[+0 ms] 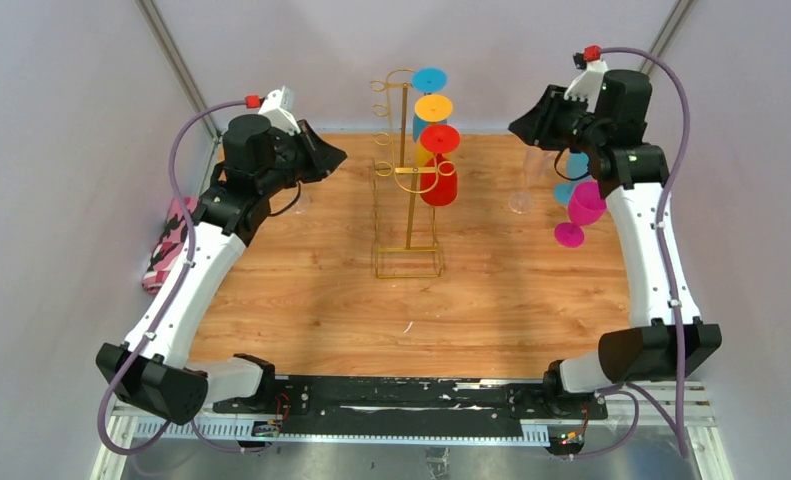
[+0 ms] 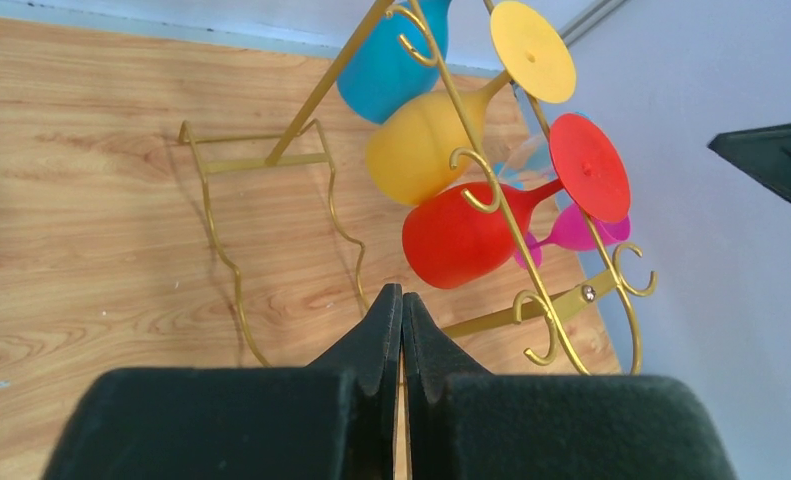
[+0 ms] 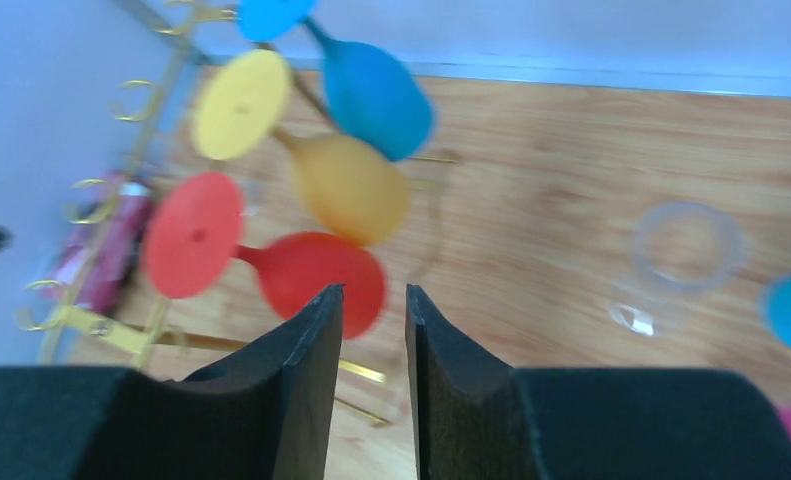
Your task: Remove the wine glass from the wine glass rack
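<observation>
The gold wine glass rack [image 1: 407, 190] stands at the table's middle back. Three wine glasses hang upside down on its right side: blue [image 1: 429, 80] at the top, yellow [image 1: 434, 107] below it, red [image 1: 439, 178] lowest. My left gripper [image 1: 326, 155] is shut and empty, raised left of the rack. In the left wrist view its tips [image 2: 402, 295] are just short of the red glass [image 2: 461, 235]. My right gripper [image 1: 521, 125] is raised right of the rack. In the right wrist view it [image 3: 374, 290] is open by a narrow gap and empty, in front of the red glass [image 3: 316, 270].
A clear glass [image 1: 521, 190] stands on the table right of the rack and shows in the right wrist view [image 3: 686, 245]. A pink glass [image 1: 583, 205] and a blue one [image 1: 574, 175] sit by the right arm. A pink striped object [image 1: 169, 245] lies at the left edge.
</observation>
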